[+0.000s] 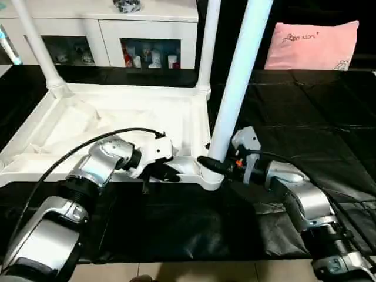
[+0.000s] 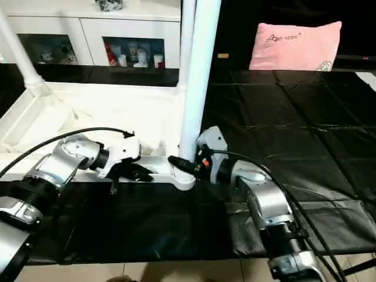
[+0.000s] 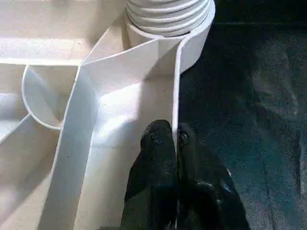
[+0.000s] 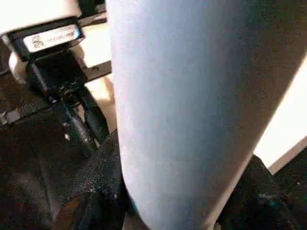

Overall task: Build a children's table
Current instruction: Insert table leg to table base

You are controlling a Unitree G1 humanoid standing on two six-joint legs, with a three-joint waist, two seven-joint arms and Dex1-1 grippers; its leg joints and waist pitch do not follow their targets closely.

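The white tabletop (image 1: 35, 167) lies upside down on the black cover. Legs stand in three of its corner sockets: far left (image 1: 35, 41), far right (image 1: 207, 47) and near right (image 1: 238, 82). My right gripper (image 1: 212, 164) is shut on the foot of the near right leg (image 4: 192, 105), just above its socket, with one finger (image 4: 96, 191) on each side of the tube. My left gripper (image 1: 167, 173) is shut on the tabletop's near rim (image 3: 175, 96), a short way left of that socket (image 3: 168, 19), and its fingers (image 3: 158, 143) pinch the thin wall.
A white glass-doored cabinet (image 1: 106, 35) stands behind the tabletop. A pink pillow (image 1: 311, 47) stands at the far right behind the black sheet (image 1: 305, 106). The sheet's front edge and pale floor (image 1: 194, 271) run just below my forearms.
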